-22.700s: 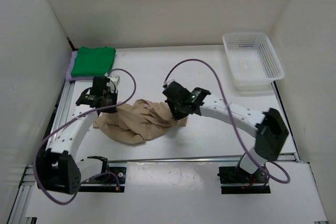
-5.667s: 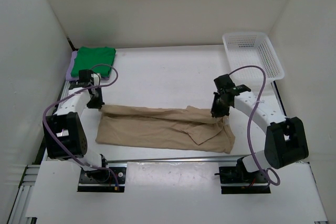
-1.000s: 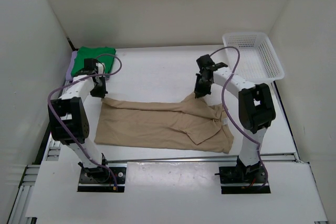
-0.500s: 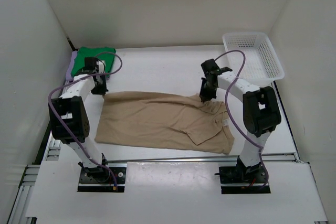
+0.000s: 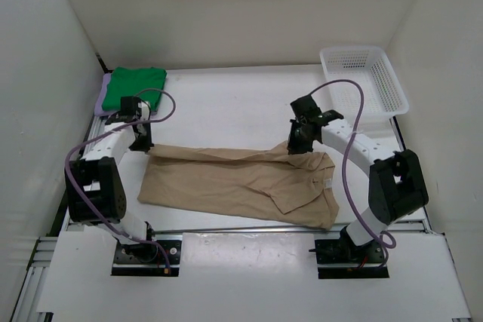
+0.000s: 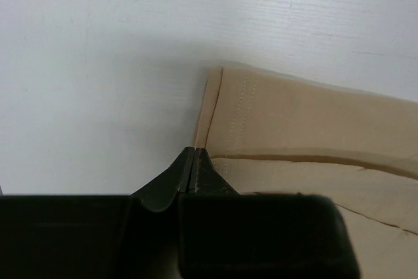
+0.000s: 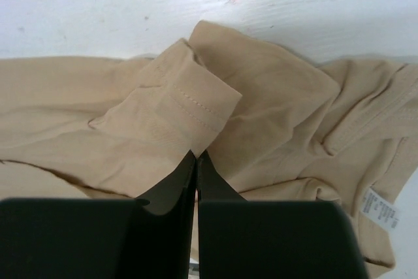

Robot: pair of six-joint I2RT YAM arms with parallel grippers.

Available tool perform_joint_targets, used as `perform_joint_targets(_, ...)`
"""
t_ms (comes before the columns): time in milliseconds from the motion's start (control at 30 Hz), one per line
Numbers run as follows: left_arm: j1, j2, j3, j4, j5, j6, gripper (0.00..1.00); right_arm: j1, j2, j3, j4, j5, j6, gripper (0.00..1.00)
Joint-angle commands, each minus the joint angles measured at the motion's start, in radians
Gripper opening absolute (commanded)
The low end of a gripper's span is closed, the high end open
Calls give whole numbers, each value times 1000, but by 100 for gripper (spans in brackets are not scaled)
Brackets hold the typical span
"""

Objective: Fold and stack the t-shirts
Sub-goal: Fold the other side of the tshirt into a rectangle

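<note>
top external view: the beige t-shirt (image 5: 234, 182) lies spread along the near edge of the worktop (image 5: 226, 103). my left claw (image 5: 145, 145) is pinched shut on its far left corner, my right claw (image 5: 294, 147) on a sleeve fold at its far right. the green t-shirt (image 5: 133, 87) sits folded in the far left corner.

White arms (image 5: 355, 143), black joints (image 5: 396, 186), looping purple cables (image 5: 349, 83).

White walls (image 5: 226, 5) enclose a white table (image 5: 226, 103) — evenly lit.
</note>
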Motion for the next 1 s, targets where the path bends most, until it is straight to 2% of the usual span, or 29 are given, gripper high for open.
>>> perform_joint_targets(0,-4,-57,-47,15,-36,0,10,39,-12,-50,-9,8,21,0)
perform_joint_targets(133,-4,-57,-81,15,-36,0,10,90,-21,-84,-9,8,43,0)
perform_joint_targets(633,20,-46,-97,44,-100,0,10,99,-67,-197,-9,33,110,0)
perform_joint_targets(767,45,-85,-112,44,-57,0,31,108,-67,-207,9,22,110,0)
perform_joint_targets(833,45,-109,-130,44,-47,0,41,117,-67,-207,9,10,110,7)
perform_joint_targets(967,80,-232,-172,44,-8,0,51,152,-91,-228,9,1,101,15)
